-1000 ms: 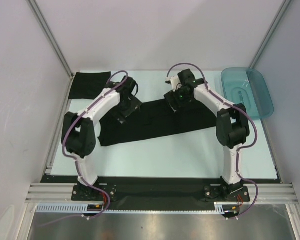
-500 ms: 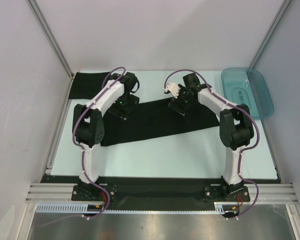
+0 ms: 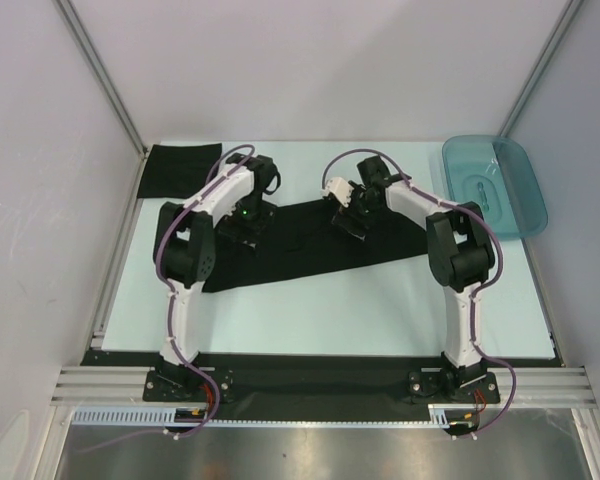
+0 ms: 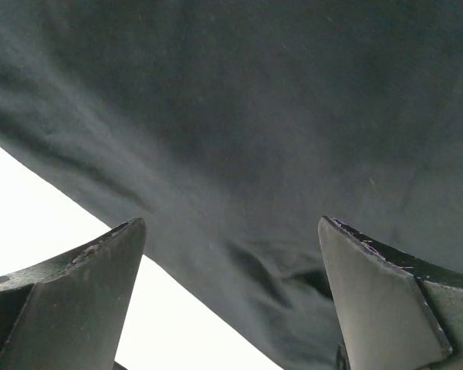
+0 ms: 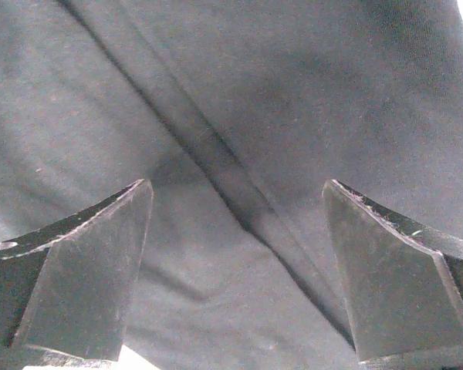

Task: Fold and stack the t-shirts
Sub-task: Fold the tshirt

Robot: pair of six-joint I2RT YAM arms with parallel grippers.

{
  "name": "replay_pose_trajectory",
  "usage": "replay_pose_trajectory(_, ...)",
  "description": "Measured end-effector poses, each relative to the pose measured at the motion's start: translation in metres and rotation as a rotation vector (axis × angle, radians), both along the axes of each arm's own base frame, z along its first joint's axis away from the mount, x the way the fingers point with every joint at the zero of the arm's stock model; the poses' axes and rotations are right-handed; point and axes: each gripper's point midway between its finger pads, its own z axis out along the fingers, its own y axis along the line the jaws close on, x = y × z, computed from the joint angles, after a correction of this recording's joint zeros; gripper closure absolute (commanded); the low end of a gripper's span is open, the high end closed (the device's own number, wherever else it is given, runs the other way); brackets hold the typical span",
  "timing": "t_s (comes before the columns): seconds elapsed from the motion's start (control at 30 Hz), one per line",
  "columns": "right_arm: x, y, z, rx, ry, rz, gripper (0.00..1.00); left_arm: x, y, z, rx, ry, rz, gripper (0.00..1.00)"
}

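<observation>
While the left gripper (image 4: pixel 231 223) and right gripper (image 5: pixel 237 183) gape wide, a t-shirt (image 3: pixel 310 248) lies beneath.

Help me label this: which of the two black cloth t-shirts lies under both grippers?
The wide black cloth t-shirt spread out in the middle; the left gripper and right gripper hang over it. The smaller black cloth t-shirt lies apart, far left.
</observation>
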Motion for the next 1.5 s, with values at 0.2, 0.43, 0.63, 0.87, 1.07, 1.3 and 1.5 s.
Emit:
replay_pose_trajectory(0.2,0.003,-0.004,-0.010,0.053,0.037,-0.041,0.06,-0.002,0.007,-0.027,0.056,0.050,0.015,0.01)
replay_pose_trajectory(0.43,0.002,-0.007,-0.014,0.081,0.048,-0.089,0.04,-0.002,0.009,-0.036,0.074,0.066,0.030,0.01)
replay_pose_trajectory(0.63,0.002,-0.010,-0.014,0.098,0.024,-0.133,0.04,-0.002,0.009,-0.036,0.080,0.065,0.023,0.04)
replay_pose_trajectory(0.87,-0.001,-0.008,-0.014,0.079,0.043,-0.155,0.14,0.002,0.012,-0.036,0.104,0.060,-0.072,0.06)
replay_pose_trajectory(1.07,-0.008,-0.007,-0.016,0.065,0.091,-0.185,0.19,0.014,0.014,-0.034,0.128,0.114,-0.279,0.10)
replay_pose_trajectory(1.3,-0.019,-0.003,-0.017,0.063,0.115,-0.265,0.18,0.022,0.016,-0.035,0.118,0.126,-0.491,0.17)
replay_pose_trajectory(1.5,-0.038,0.002,-0.018,0.082,0.137,-0.309,0.19,0.031,0.014,-0.037,0.097,0.107,-0.649,0.26)
